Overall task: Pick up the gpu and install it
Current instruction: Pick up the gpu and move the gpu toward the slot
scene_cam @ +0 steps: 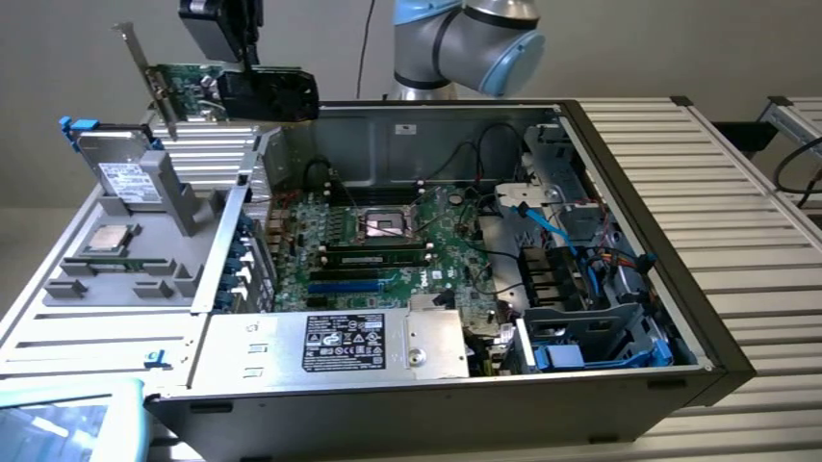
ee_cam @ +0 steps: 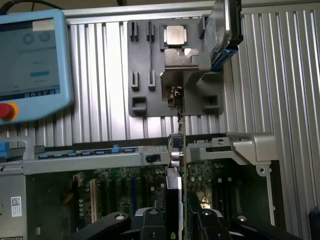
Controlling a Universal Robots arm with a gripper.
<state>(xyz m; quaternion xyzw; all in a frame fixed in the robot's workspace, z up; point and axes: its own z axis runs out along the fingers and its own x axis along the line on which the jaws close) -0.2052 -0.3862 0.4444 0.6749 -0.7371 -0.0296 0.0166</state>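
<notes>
The gpu (scene_cam: 238, 91) hangs in the air above the back corner of the open computer case (scene_cam: 668, 318), at the exterior view's left. Its green board, black cooler and silver end bracket all show. My gripper (scene_cam: 244, 65) comes down from above and is shut on the card's top edge. In the wrist view the gpu (ee_cam: 181, 145) is seen edge-on, running out from between my fingers (ee_cam: 150, 220), with my gripper (ee_cam: 178, 222) closed on it. Below the card lie the motherboard (scene_cam: 293, 252) and the case's rear wall (ee_cam: 100, 156).
A grey parts holder (scene_cam: 141, 265) sits beside the case, with a silver hard drive (scene_cam: 126, 178) standing in it and a processor chip (scene_cam: 107, 239) lying flat. A teach pendant (scene_cam: 64, 423) lies near the front. The power supply (scene_cam: 346, 342) and cables (scene_cam: 552, 231) fill the case's front and right.
</notes>
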